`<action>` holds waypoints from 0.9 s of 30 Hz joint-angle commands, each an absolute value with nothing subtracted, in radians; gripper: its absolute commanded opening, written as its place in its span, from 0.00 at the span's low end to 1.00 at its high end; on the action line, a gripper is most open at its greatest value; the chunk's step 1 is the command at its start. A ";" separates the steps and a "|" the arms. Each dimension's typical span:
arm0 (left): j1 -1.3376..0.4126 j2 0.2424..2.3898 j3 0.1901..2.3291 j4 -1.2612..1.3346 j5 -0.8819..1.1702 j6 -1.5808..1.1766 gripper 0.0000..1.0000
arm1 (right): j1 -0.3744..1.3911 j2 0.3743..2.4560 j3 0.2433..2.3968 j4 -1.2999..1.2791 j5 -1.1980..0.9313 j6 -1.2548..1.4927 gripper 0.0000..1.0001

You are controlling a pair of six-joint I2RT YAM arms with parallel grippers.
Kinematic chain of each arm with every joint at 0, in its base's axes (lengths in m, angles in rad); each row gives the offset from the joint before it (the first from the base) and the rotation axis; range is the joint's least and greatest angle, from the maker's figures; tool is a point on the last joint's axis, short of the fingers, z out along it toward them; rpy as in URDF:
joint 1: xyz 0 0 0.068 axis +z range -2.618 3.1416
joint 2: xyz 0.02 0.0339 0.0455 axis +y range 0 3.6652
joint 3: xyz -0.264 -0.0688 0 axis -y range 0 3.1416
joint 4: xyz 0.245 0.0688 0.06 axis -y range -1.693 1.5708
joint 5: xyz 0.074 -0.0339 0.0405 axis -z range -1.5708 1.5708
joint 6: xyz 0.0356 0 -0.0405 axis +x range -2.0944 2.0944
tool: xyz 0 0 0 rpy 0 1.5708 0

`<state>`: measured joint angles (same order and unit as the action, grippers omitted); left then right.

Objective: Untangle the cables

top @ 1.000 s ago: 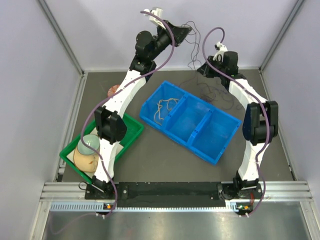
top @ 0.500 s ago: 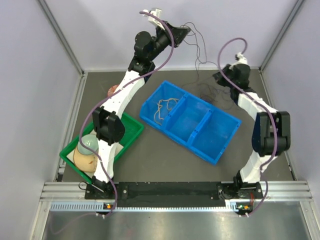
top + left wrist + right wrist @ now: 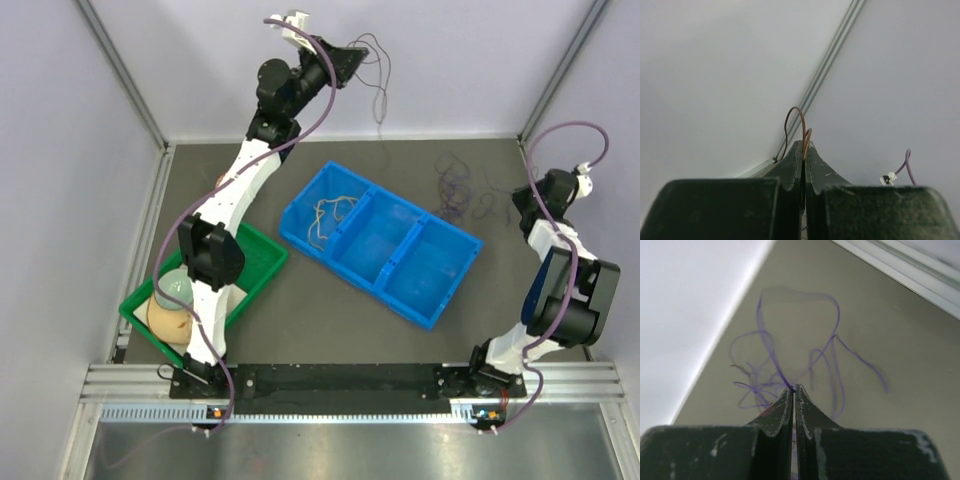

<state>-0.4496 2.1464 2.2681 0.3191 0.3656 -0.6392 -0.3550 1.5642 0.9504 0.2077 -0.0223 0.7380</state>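
Brown cable pinched in raised left end effector, purple cable in low right end effector

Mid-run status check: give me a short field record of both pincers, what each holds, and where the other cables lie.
left pincer: shut on brown cable, lifted at the far side, cable hanging down
right pincer: shut on a strand of the purple cables, low at the far right
purple cables: loose tangle on the table, behind the blue bin
cream cables: in the bin's left compartment
other two compartments: no cables seen
green tray: under the left arm, no cables seen
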 commanded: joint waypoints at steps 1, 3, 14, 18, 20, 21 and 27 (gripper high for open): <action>-0.443 2.057 2.273 0.405 0.374 -0.669 0.00 | -0.373 1.604 0.939 0.199 -0.023 0.779 0.00; -0.443 2.051 2.276 0.411 0.385 -0.684 0.00 | -0.373 1.620 0.930 0.212 -0.046 0.787 0.00; -0.471 1.876 2.160 0.451 0.449 -0.650 0.00 | -0.373 1.649 0.914 0.252 -0.127 0.807 0.00; -0.491 1.826 2.106 0.454 0.454 -0.632 0.00 | -0.373 1.640 0.910 0.256 -0.135 0.804 0.00; -0.505 1.796 2.062 0.463 0.446 -0.623 0.00 | -0.373 1.638 0.904 0.256 -0.133 0.799 0.00; -0.509 1.786 2.046 0.466 0.446 -0.618 0.00 | -0.373 1.638 0.902 0.253 -0.133 0.798 0.00; -0.541 1.761 1.942 0.506 0.433 -0.629 0.00 | -0.373 1.629 0.873 0.272 -0.147 0.807 0.00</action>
